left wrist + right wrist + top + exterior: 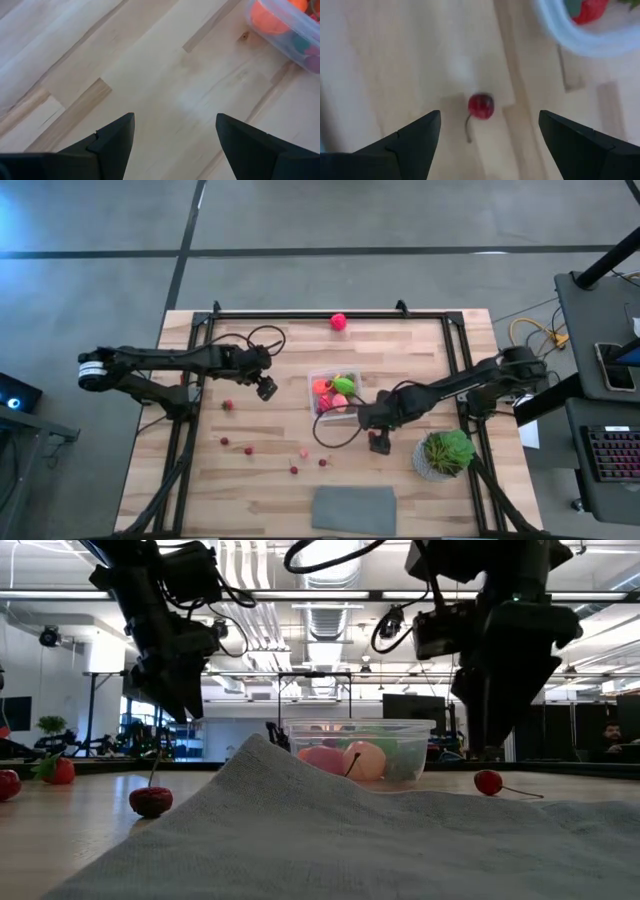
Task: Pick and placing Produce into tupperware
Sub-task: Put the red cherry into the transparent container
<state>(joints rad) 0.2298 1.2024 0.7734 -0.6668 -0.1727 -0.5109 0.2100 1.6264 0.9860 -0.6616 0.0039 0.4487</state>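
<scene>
Grey cloth (pixel 330 830) fills the low view's foreground. Left of centre in the high view, the left gripper (pixel 266 388) hangs spread and empty over bare wood. At centre the tupperware (pixel 333 393) holds several produce pieces. Just right, the right gripper (pixel 378 442) is spread above a cherry (pixel 481 106) — round and stemmed, it could roll from closing fingers. Loose berries dot the wooden table (pixel 200 480); an open workshop lies beyond.

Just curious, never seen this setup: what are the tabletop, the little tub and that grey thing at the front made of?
The tabletop looks like pale wood, matt: grain and joined strips show. The tub seems clear plastic, slightly glossy: the fruit shows through its wall. The grey thing looks like soft woven cloth, rumpled into folds in the low view.
</scene>
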